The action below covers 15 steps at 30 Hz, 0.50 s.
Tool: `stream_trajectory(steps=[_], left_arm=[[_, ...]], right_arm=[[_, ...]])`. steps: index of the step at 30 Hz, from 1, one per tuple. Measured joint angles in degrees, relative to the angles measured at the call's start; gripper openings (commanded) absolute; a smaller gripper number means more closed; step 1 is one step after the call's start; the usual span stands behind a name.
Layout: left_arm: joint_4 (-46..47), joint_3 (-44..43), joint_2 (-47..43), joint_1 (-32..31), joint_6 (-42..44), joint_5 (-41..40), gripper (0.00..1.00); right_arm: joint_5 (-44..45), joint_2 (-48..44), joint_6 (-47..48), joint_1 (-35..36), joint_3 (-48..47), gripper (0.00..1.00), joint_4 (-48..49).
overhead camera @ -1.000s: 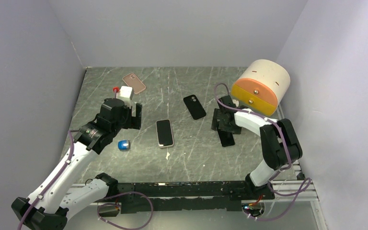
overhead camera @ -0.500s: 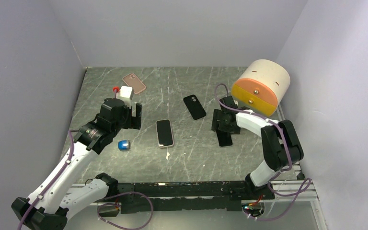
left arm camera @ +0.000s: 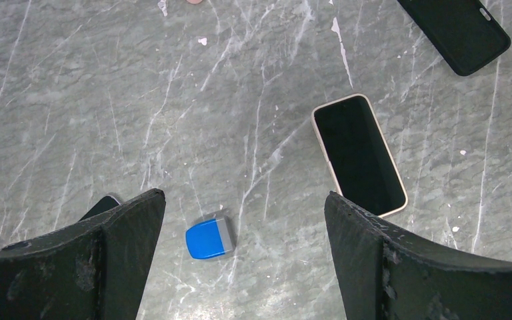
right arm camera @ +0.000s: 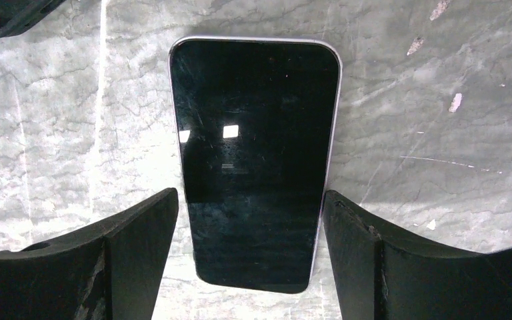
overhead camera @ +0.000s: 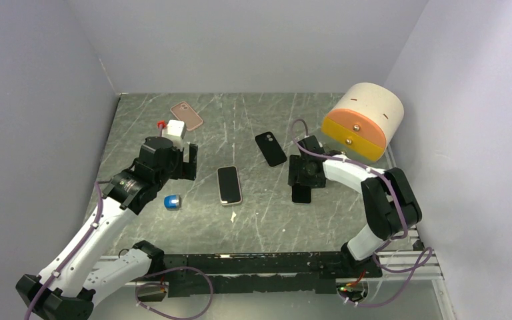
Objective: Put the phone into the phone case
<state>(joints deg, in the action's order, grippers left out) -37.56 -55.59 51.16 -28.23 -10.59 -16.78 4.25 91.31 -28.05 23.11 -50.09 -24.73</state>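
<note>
The right gripper (right arm camera: 250,195) is low over the table (overhead camera: 253,220), right of the middle, and its fingers (right arm camera: 127,253) stand one at each long side of the phone (right arm camera: 253,160). The phone lies flat with its dark screen up. The jaws are wide apart and very near the phone's edges; on the left side a thin strip of table shows between finger and phone, and on the right side I cannot tell if the finger touches it, so I cannot tell if the phone is gripped. The black case (overhead camera: 271,148) lies flat and apart from the phone, a little further back and to the left. The left gripper (left arm camera: 243,197) hangs above the left part of the table, its jaws fully apart and holding nothing. Under it a small blue block (left arm camera: 207,238) lies on the table, and a second phone in a cream case (left arm camera: 359,155) lies to its right. A pink case (overhead camera: 187,115) lies at the back left, and a cream and orange cylinder (overhead camera: 363,120) stands at the back right.
</note>
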Motion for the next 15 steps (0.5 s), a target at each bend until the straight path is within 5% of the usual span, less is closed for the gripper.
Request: stream_trajectory(steps=[15], left_arm=[[0.0, 0.0, 0.0, 0.0, -0.1, 0.4, 0.94]], right_arm=[[7.8, 2.8, -3.9, 4.5, -2.1, 0.72, -1.5]])
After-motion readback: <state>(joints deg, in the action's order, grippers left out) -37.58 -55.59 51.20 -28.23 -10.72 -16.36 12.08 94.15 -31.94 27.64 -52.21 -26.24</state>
